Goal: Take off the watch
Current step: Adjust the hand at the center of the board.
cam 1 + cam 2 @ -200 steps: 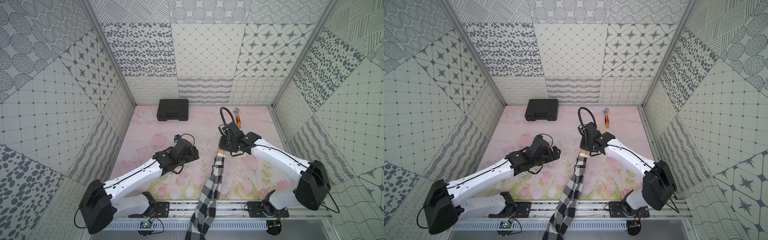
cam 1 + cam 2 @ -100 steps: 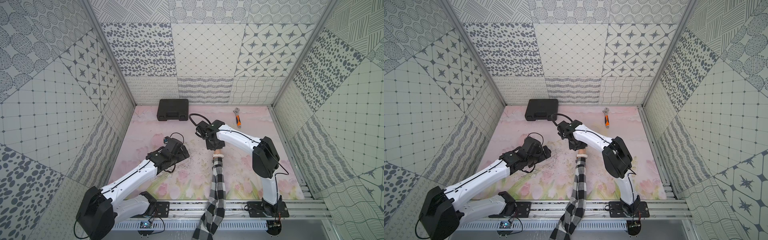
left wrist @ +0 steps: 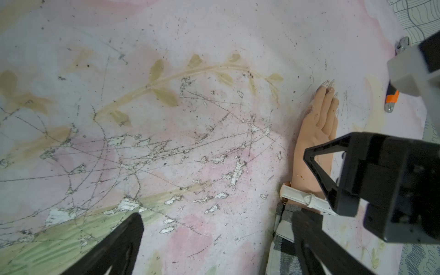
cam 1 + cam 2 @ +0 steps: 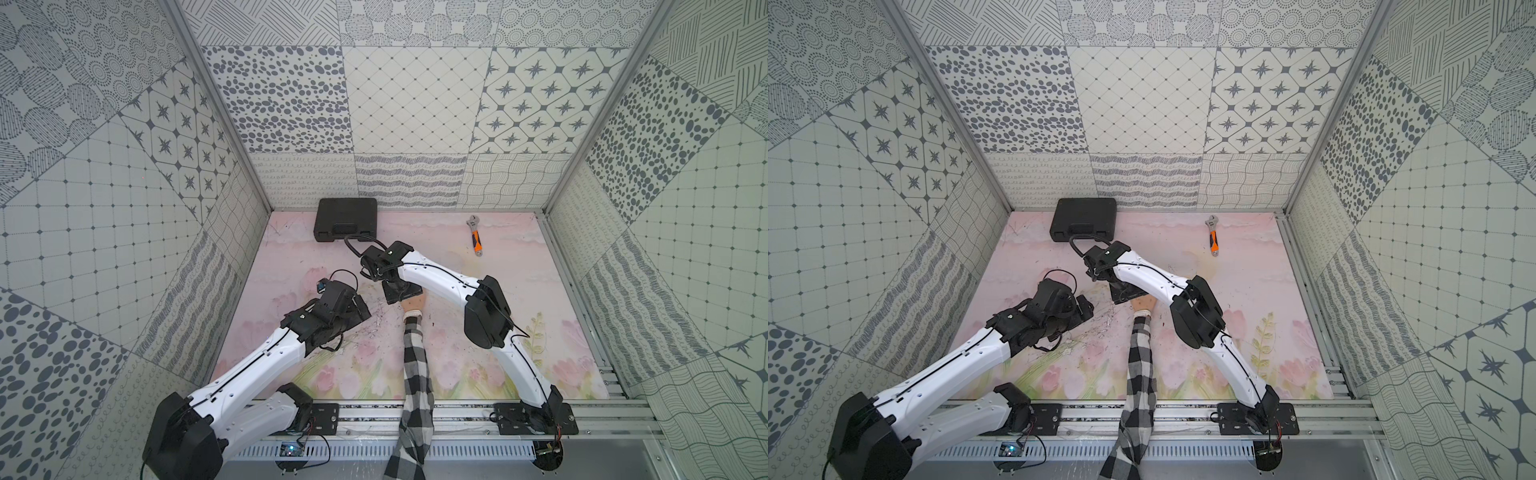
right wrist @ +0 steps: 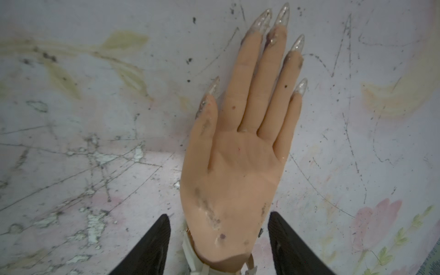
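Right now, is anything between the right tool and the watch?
Nothing visible. The right tool is open, its fingers either side of the mannequin hand at the wrist, and the watch lies bare between them.

You see tall walls (image 4: 415, 104) with gray dots, stars and lines all around. The worktop (image 4: 540, 282) is pink with flowers and many scratches.
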Controlling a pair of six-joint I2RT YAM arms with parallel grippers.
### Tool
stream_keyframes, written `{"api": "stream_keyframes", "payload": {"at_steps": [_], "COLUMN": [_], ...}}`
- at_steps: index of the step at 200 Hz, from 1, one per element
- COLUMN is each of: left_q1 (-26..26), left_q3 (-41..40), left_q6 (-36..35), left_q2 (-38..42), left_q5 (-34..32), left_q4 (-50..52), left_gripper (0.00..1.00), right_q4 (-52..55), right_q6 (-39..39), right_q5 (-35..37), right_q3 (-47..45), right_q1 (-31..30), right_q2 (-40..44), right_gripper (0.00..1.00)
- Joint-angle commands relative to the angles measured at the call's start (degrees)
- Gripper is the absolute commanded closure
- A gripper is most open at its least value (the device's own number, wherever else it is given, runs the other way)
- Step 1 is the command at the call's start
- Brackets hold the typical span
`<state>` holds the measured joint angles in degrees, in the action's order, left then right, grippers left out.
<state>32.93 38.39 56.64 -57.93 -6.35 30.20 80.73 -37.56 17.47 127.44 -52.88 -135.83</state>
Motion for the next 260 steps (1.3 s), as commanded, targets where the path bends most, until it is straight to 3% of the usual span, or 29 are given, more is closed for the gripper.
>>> {"api": "stream_keyframes", "payload": {"at_steps": [1,47,153,184,260], "left_q1": [-0.42,-0.47,-0.5,-0.55,0.0], "left_q3": [-0.51,0.28,1.72,1.77,4.1], "left_q6": [0.59,-1.1,-6.99,-6.01,-5.05], "left_q2": [-0.16,-2.1,-13.07,-16.67,-23.2], "left_q5": [0.37,1.69,13.98,17.78,20.57], "left_q4": [2.27,0.83,-13.87,-17.79,-20.57], "left_gripper": [0.02,0.02,0.02,0.01,0.02], "right_q4": [-1.54,-15.07,-47.63,-47.14,-42.78], "right_q6": [-0.21,-2.04,-4.76,-3.67,-1.16], "right_q5": [-3.98,-10.81,-21.48,-21.49,-14.74], "right_q3": [0.6,-13.47,-60.15,-62.24,-57.16], "right_q1": [-0.99,-0.16,12.44,12.28,6.25], "right_q2": [0.41,8.84,46.26,47.72,40.56], "right_gripper": [0.3,0.29,0.27,0.27,0.29]}}
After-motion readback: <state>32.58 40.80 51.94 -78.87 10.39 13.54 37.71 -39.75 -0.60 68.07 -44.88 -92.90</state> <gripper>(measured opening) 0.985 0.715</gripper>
